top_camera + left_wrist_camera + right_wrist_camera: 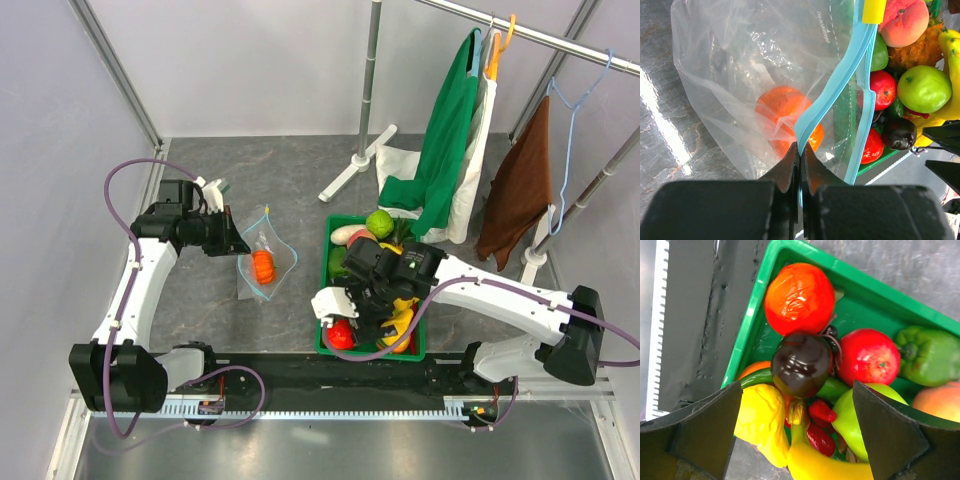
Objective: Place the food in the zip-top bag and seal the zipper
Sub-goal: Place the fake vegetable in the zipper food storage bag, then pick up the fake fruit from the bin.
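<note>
The clear zip-top bag (268, 262) lies on the grey table left of the green crate (326, 262), with an orange food piece (782, 107) inside it. My left gripper (801, 150) is shut on the bag's light-blue zipper (840, 85), holding the mouth up at its near-left edge (238, 243). The right gripper (797, 425) hangs open over the crate's near-left corner (340, 305). Between and just beyond its fingers sit a dark piece (801, 365), a yellow piece (762, 415), a banana (825, 465) and a green apple (855, 415). It holds nothing.
The crate wall (747, 330) also holds an orange-red tomato (799, 298), a red apple (869, 356) and a green pepper (932, 356). A clothes rack with a green garment (445, 140) and a brown cloth (520, 190) stands at the back right, its white foot (355, 165) behind the crate.
</note>
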